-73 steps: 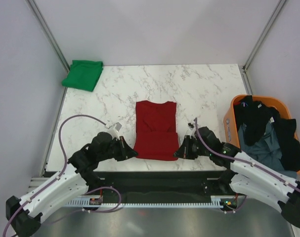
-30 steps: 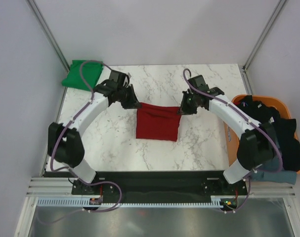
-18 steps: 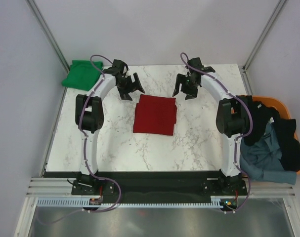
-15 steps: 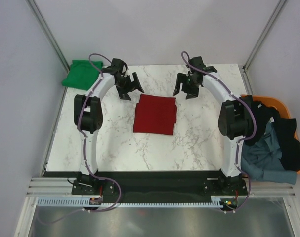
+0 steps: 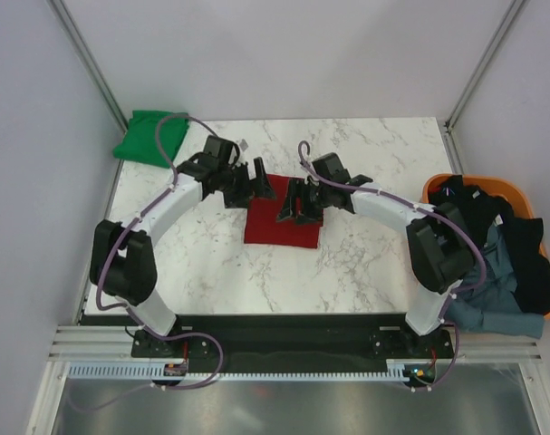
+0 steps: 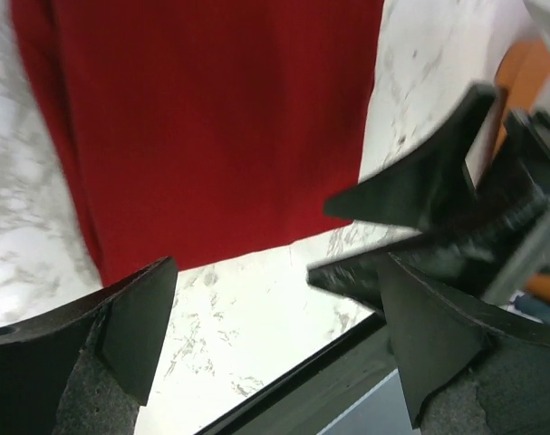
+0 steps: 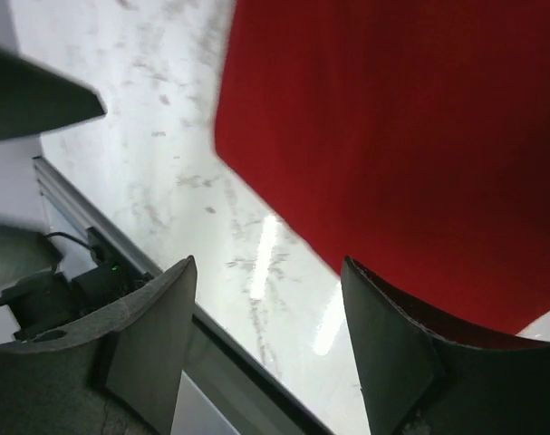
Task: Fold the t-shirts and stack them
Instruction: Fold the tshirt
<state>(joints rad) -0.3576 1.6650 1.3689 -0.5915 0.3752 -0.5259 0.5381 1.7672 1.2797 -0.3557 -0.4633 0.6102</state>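
The dark red t-shirt (image 5: 279, 231) lies folded into a rectangle near the middle of the marble table (image 5: 365, 263). My left gripper (image 5: 250, 181) hovers open at its far left corner, nothing between its fingers (image 6: 120, 326). My right gripper (image 5: 298, 203) hangs open over the shirt's middle, also empty. The left wrist view shows the red t-shirt (image 6: 211, 118) below and the right gripper (image 6: 438, 199) close by. In the right wrist view the red t-shirt (image 7: 410, 136) fills the upper right. A green t-shirt (image 5: 150, 136) lies folded at the far left corner.
An orange basket (image 5: 435, 188) stands at the right edge, holding a black garment (image 5: 465, 213) and a grey-blue garment (image 5: 487, 272) that spill over its rim. The two grippers are close together over the red shirt. The table's near edge (image 7: 256, 372) shows under the right wrist.
A second ago both grippers were shut on the red shirt's edge. They let go, leaving it folded, and both have since swung back in over the shirt, open.
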